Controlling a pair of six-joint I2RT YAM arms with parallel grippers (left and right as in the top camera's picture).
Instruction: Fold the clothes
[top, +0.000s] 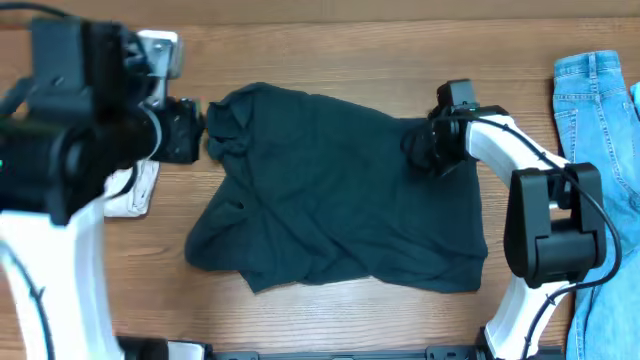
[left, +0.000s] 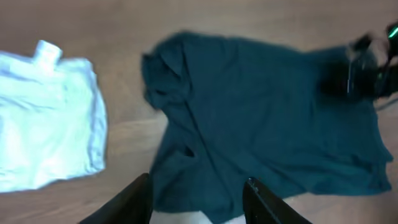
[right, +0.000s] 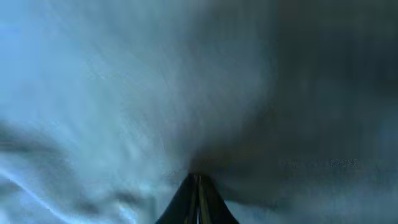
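One dark T-shirt (top: 340, 190) lies crumpled in the middle of the counter (top: 330, 320), with wrinkles and a bunched bit at its top left corner. No letters show on it.

There are two claws. The right claw (top: 418, 150) sits on the top right corner of the T-shirt. In its own camera, the right claw (right: 198, 179) has both fingers squeezed tight together, pinching the dark cloth. The left claw (top: 205, 135) is by the top left corner of the T-shirt. In its own camera, the left claw (left: 198, 182) has its two fingers apart, with nothing between them.

One pair of pale folded shorts (left: 50, 118) lies to the left, apart from the T-shirt. One pair of blue jeans (top: 600, 110) lies at the far right edge.
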